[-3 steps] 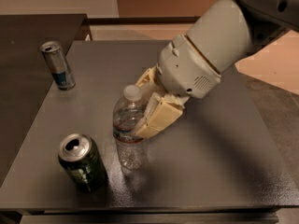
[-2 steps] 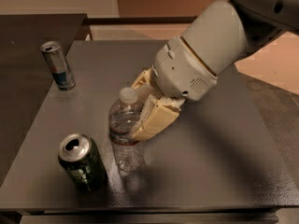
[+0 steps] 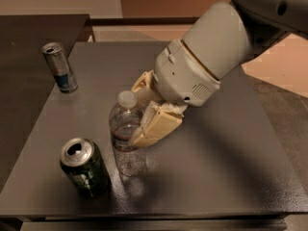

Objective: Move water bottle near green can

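The water bottle, clear with a white cap, stands upright on the dark table, left of centre. My gripper reaches in from the upper right and is opening around the bottle's upper body, with one cream finger on its near-right side and the other behind it. The green can, short with a silver open top, stands at the front left, a small gap to the left of the bottle's base.
A slim silver-and-blue can stands at the table's far left edge. A second dark tabletop adjoins on the left. The floor lies beyond the right edge.
The gripper and the bottle have shifted a little to the left and toward the front, closer to the green can. Both cans have stayed put.
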